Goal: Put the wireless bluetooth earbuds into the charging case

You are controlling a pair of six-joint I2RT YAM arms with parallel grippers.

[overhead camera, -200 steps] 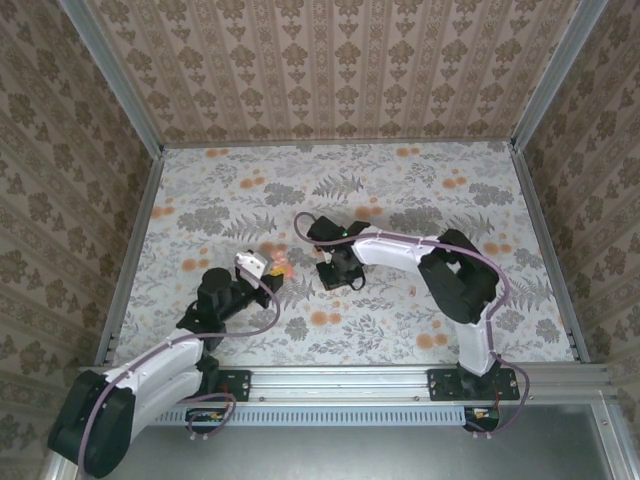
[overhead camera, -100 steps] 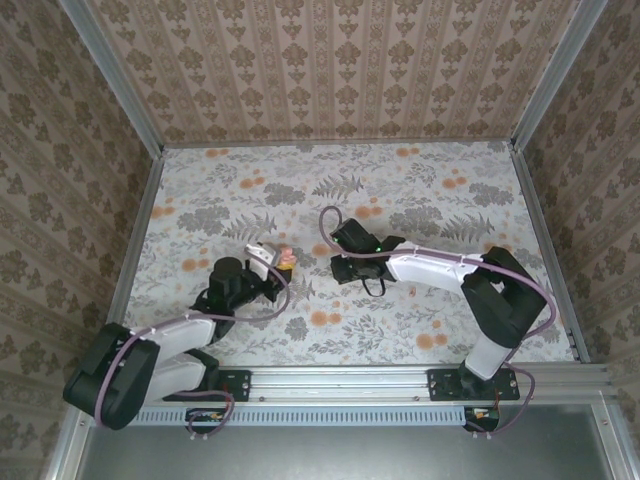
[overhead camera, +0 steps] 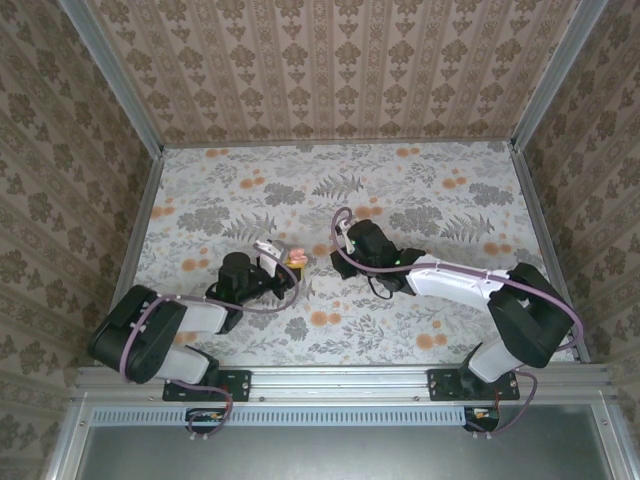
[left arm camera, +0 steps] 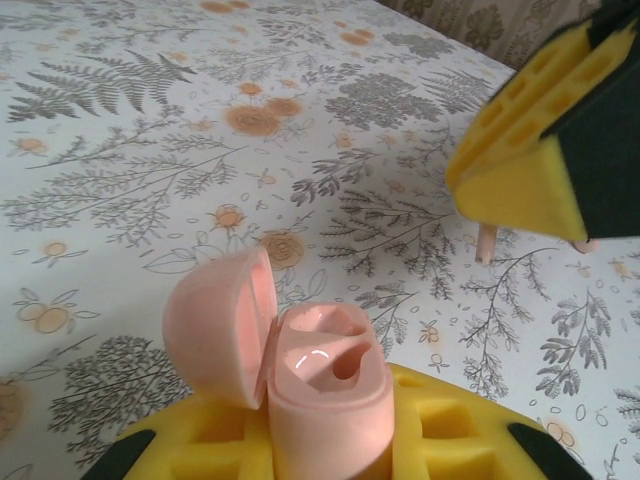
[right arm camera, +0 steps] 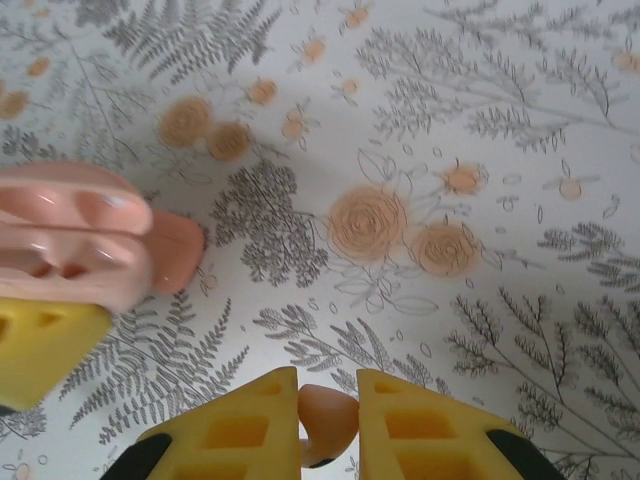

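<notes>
The coral-pink charging case stands upright between my left gripper's yellow fingers, which are shut on its base. Its lid is swung open to the left and the sockets show as hollows. In the top view the case is just left of my right gripper. One earbud is pinched between the right gripper's yellow pads. Its stem hangs below those pads in the left wrist view. In the right wrist view the case lies to the upper left of the earbud.
The floral-printed table carries flat orange flower blots. Wallpapered walls and metal rails close it in on three sides. Both arms meet near the table's middle front.
My left gripper has carried the open case to the right. The right arm has risen and swung its elbow right, with its gripper now close beside the case.
</notes>
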